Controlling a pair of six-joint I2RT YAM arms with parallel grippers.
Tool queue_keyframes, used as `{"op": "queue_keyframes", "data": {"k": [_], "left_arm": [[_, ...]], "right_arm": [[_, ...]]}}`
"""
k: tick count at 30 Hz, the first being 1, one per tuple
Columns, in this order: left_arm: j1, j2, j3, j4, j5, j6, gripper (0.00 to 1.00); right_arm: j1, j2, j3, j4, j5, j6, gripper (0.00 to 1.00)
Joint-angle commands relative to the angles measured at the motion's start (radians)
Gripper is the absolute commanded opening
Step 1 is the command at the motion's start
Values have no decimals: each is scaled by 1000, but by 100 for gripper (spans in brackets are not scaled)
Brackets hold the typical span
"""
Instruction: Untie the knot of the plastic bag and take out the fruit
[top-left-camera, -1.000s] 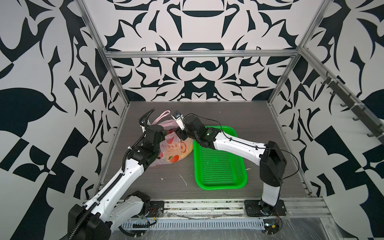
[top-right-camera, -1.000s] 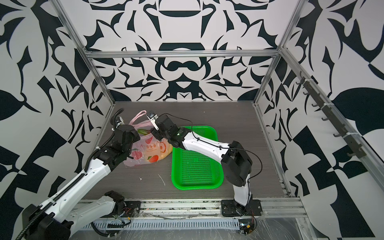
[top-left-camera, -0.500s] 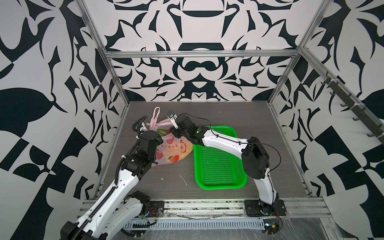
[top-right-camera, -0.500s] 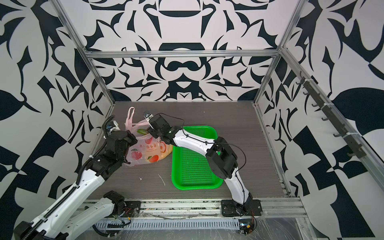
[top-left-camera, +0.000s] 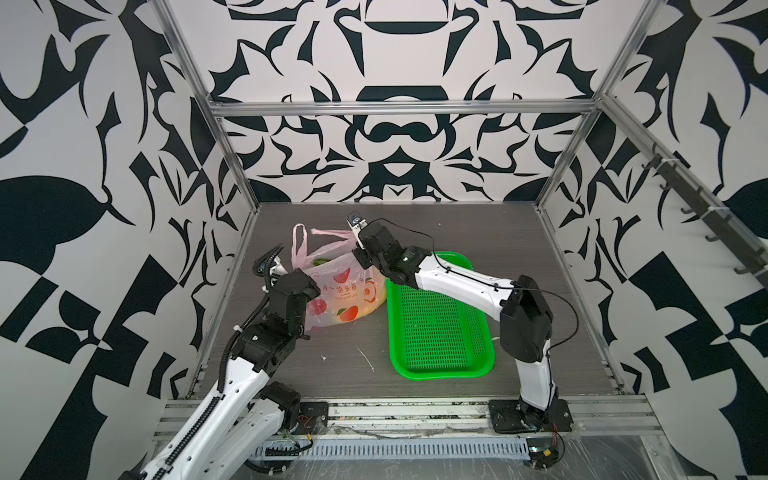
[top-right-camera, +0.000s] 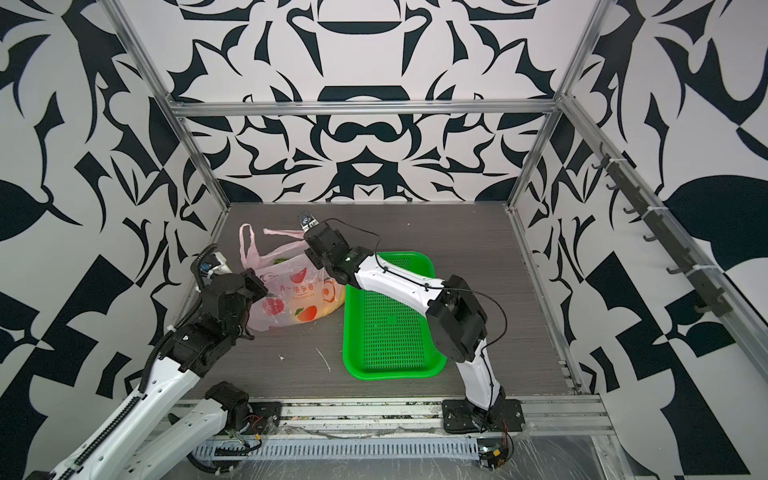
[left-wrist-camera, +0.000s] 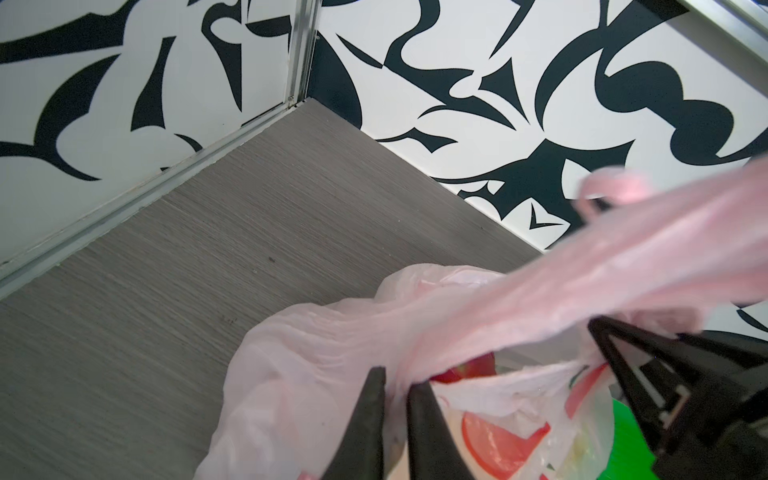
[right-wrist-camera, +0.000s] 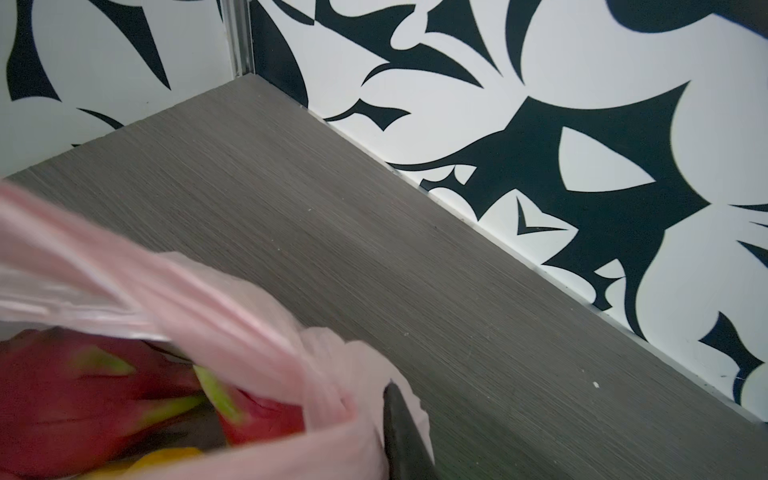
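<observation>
One thin, translucent pale-pink plastic bag (top-left-camera: 349, 291) with red-orange fruit prints sat at the left rear of the grey wood-grain table (top-left-camera: 498, 232). It touched the left rim of the single green perforated plastic basket (top-left-camera: 440, 332). Of its two narrow handle loops (top-left-camera: 297, 245), one stood upright and one stretched toward the right gripper (right-wrist-camera: 376, 411). The left gripper (left-wrist-camera: 397, 382) held both black fingers nearly together, pinching bag film. Only one finger (right-wrist-camera: 399, 428) of the right gripper showed, with film folds gathered tight against it in a grip. Inside the bag's mouth lay magenta dragon fruit (right-wrist-camera: 62, 399) with green-tipped scales, one or two, I could not tell. One yellow fruit (right-wrist-camera: 166, 457) was partly seen.
</observation>
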Motion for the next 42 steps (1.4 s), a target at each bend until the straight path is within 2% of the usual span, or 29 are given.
{"op": "queue_keyframes", "data": {"k": [1,10,15,19,22,28,33,39,42], "left_arm": [[2,-25,-18,-70,8,-42,16],[2,-60,-27,-148,92,-105,11],[2,-76,-5,-228,136,-143,5],[2,-96,-1,-278,176,-161,3],[2,-116,-12,-299,208,-165,3],[2,-139,-44,-325,261,-158,3],[1,-143,-73,-281,303,-127,3],[1,-153,-108,-234,334,-102,2],[2,-174,-125,-215,349,-100,1]], "right_arm": [[-9,-75,-7,-75,-20,47,13],[-8,-164,-63,-253,-237,167,11],[-8,-213,-168,-260,-291,216,11],[-5,-243,-247,-260,-331,244,16],[0,-262,-293,-247,-346,261,21],[13,-321,-344,-239,-359,274,39],[45,-389,-347,-274,-347,275,51],[105,-474,-354,-338,-289,295,55],[142,-508,-369,-351,-264,307,52]]}}
